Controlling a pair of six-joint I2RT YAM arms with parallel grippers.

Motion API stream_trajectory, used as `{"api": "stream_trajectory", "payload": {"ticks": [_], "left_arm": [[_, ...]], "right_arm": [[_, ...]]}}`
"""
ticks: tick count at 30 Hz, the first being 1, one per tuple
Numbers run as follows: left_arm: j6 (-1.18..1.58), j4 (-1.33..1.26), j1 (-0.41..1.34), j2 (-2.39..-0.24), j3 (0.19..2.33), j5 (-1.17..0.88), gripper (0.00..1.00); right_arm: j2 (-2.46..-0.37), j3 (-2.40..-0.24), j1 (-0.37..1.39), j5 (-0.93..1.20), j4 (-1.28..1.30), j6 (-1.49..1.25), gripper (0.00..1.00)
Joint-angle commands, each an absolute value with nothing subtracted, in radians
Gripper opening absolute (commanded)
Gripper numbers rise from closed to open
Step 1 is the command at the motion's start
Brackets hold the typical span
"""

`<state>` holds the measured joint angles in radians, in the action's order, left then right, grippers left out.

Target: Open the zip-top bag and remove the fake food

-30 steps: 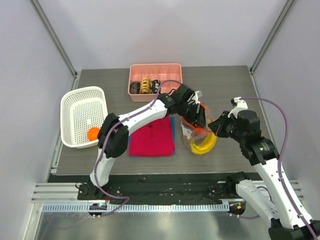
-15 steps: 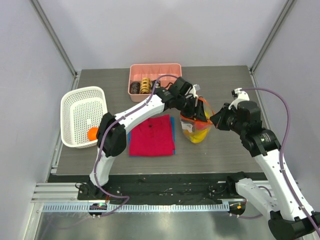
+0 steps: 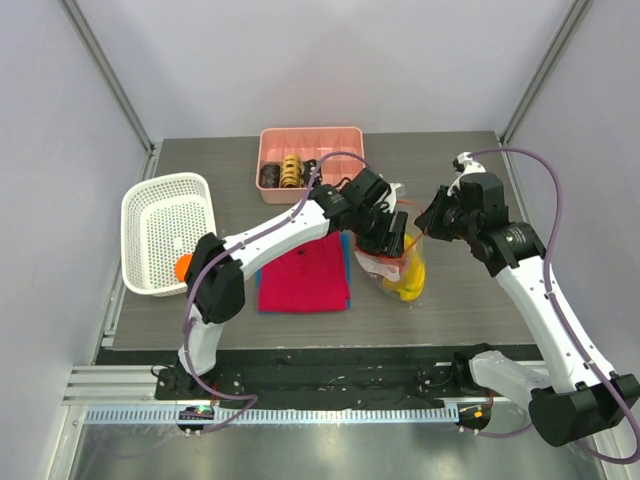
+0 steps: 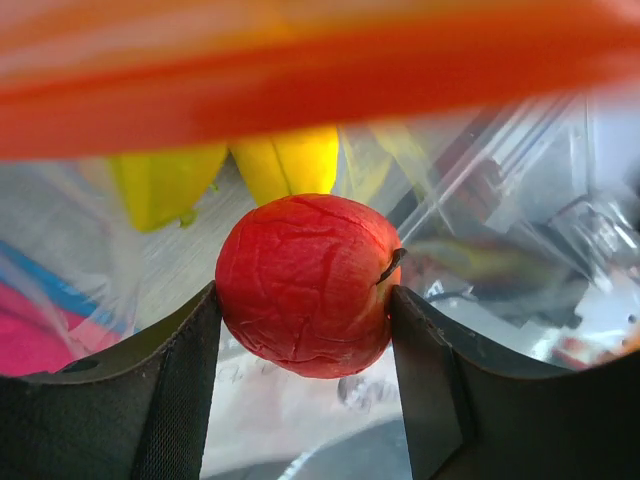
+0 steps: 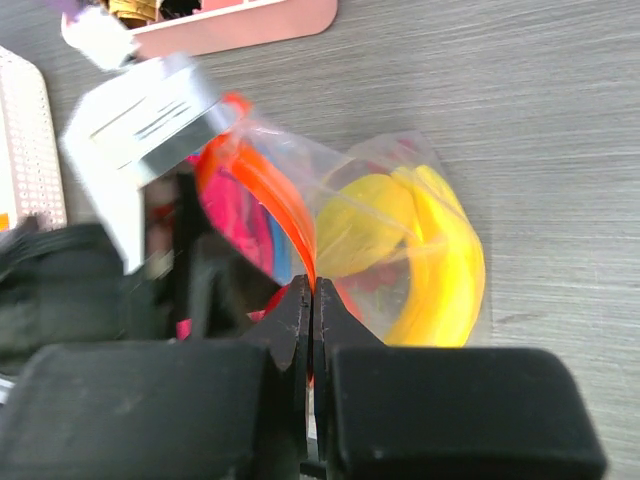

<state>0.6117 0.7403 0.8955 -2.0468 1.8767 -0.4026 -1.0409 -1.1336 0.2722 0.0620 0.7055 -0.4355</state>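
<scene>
The zip-top bag (image 3: pixel 398 264) stands open at mid table, held up by its orange zip strip (image 5: pixel 268 188). My right gripper (image 3: pixel 426 222) is shut on that strip at the bag's right rim; its jaws (image 5: pixel 312 292) pinch the strip. My left gripper (image 3: pixel 392 244) reaches into the bag's mouth and is shut on the small red fruit (image 4: pixel 305 283), which sits between its two fingers (image 4: pixel 180 380). The yellow banana (image 3: pixel 411 281) lies in the bag's bottom and also shows in the right wrist view (image 5: pixel 440 262). The orange ball (image 3: pixel 185 267) lies in the white basket.
A white mesh basket (image 3: pixel 150 200) stands at the left. A pink tray (image 3: pixel 345 136) with ring-shaped pieces is at the back. A folded red shirt (image 3: pixel 305 275) lies just left of the bag. The pink tray's edge shows in the right wrist view (image 5: pixel 250 25).
My right gripper has risen and moved back with the zip strip, pulling the bag more upright. My left gripper has stayed at the bag's mouth.
</scene>
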Motion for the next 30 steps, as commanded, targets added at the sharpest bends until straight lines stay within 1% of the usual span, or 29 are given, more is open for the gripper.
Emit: {"api": "stream_trajectory", "payload": {"ticks": [1, 4, 7, 8, 10, 12, 13, 14, 15, 16, 17, 21, 22, 24, 25, 26, 29, 30], "left_arm": [[0.511, 0.707, 0.905, -1.925, 1.859, -0.353, 0.0], [0.5, 0.651, 0.904, -1.899, 1.847, -0.341, 0.0], [0.552, 0.629, 0.878, -1.891, 1.896, -0.337, 0.0], [0.624, 0.63, 0.864, -1.91, 1.922, -0.351, 0.0], [0.711, 0.626, 0.819, -1.933, 1.963, -0.443, 0.0], [0.881, 0.495, 0.793, -1.934, 1.951, -0.529, 0.0], [0.952, 0.4, 0.775, -1.922, 1.915, -0.61, 0.0], [1.01, 0.306, 0.767, -1.907, 1.829, -0.63, 0.0], [1.076, 0.153, 0.759, -1.855, 1.781, -0.637, 0.0], [1.069, 0.12, 0.744, -1.827, 1.749, -0.629, 0.0], [1.043, 0.117, 0.736, -1.797, 1.726, -0.597, 0.0], [0.794, 0.377, 0.675, -1.675, 1.686, -0.471, 0.0], [0.7, 0.476, 0.664, -1.617, 1.677, -0.434, 0.0], [0.628, 0.552, 0.632, -1.542, 1.619, -0.252, 0.0], [0.591, 0.599, 0.618, -1.466, 1.59, -0.18, 0.0], [0.583, 0.613, 0.585, -1.418, 1.557, -0.032, 0.0], [0.623, 0.667, 0.502, -1.283, 1.422, 0.173, 0.0], [0.638, 0.692, 0.433, -1.266, 1.401, 0.299, 0.0]], "right_arm": [[-1.049, -1.192, 0.25, 0.052, 0.739, -0.408, 0.01], [-1.022, -1.154, 0.25, 0.086, 0.752, -0.39, 0.01], [-0.91, -1.065, 0.25, 0.121, 0.735, -0.385, 0.01], [-0.882, -1.037, 0.25, 0.118, 0.739, -0.382, 0.01], [-0.824, -1.022, 0.25, 0.115, 0.756, -0.37, 0.01], [-0.81, -1.014, 0.25, 0.109, 0.767, -0.365, 0.01], [-0.813, -1.015, 0.25, 0.091, 0.778, -0.364, 0.01], [-0.818, -1.022, 0.25, 0.077, 0.781, -0.367, 0.01], [-0.824, -1.025, 0.25, 0.065, 0.782, -0.367, 0.01], [-0.828, -1.026, 0.252, 0.054, 0.781, -0.37, 0.01], [-0.842, -1.032, 0.25, 0.052, 0.778, -0.371, 0.01], [-0.871, -1.042, 0.25, 0.06, 0.762, -0.365, 0.01], [-0.874, -1.045, 0.25, 0.058, 0.761, -0.362, 0.01], [-0.881, -1.048, 0.252, 0.064, 0.759, -0.359, 0.01], [-0.887, -1.048, 0.25, 0.066, 0.758, -0.359, 0.01], [-0.887, -1.046, 0.25, 0.072, 0.756, -0.359, 0.01], [-0.89, -1.048, 0.252, 0.08, 0.758, -0.364, 0.01], [-0.893, -1.049, 0.25, 0.086, 0.756, -0.365, 0.01]]}}
